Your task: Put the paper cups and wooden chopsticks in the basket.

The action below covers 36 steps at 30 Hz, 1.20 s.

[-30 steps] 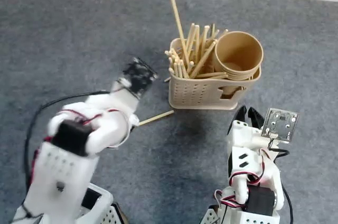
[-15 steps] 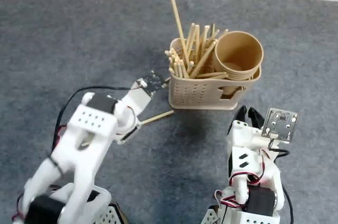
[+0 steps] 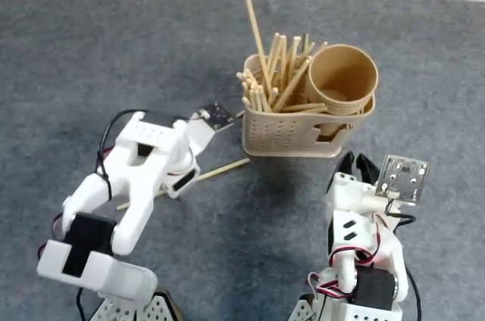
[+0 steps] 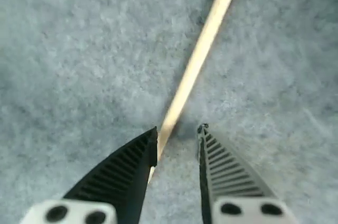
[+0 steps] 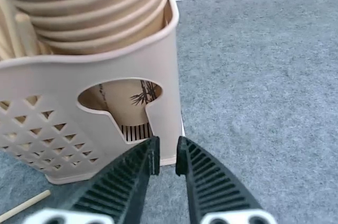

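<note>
Between the fingertips of the left hand [image 4: 178,129], parted a little and gripping nothing yet, lies the middle of the last loose chopstick [image 4: 198,60] (hard against one finger, off-centre). Risk, as I judge it: closing on the middle could flick the stick aside, or let it pivot & droop when lifted, its far end catching the basket [image 3: 288,139] wall nearby. Basket's already crammed w/ chopsticks & paper cups [image 3: 341,75], so a slanted drop may bounce out. Right hand [image 5: 166,152], pinched nearly together & empty, sits just beside the basket over the table [image 3: 76,48].
</note>
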Motion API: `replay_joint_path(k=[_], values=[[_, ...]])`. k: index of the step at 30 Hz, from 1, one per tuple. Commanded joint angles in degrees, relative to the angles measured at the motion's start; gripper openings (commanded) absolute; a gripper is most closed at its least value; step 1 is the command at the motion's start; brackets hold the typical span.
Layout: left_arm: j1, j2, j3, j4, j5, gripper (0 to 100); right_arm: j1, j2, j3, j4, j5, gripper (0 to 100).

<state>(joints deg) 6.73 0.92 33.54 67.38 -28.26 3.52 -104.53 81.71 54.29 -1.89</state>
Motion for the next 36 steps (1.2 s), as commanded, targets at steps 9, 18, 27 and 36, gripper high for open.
replay_joint_path(k=[9, 18, 27, 36], values=[[-0.57, 13.05, -12.26, 1.76, -0.53, 8, -0.22, -0.22, -0.66, -1.8, 0.79, 7.0], [-0.57, 9.54, -7.43, 5.89, -0.79, 0, -0.22, -0.22, -0.66, -1.8, 0.79, 7.0], [-0.48, -9.63, 1.54, 16.09, -4.22, 0, -0.22, -0.22, -0.66, -1.8, 0.79, 7.0], [-0.4, -33.89, 1.54, 23.38, -4.22, 0, -0.22, -0.22, -0.66, -1.8, 0.79, 7.0]])
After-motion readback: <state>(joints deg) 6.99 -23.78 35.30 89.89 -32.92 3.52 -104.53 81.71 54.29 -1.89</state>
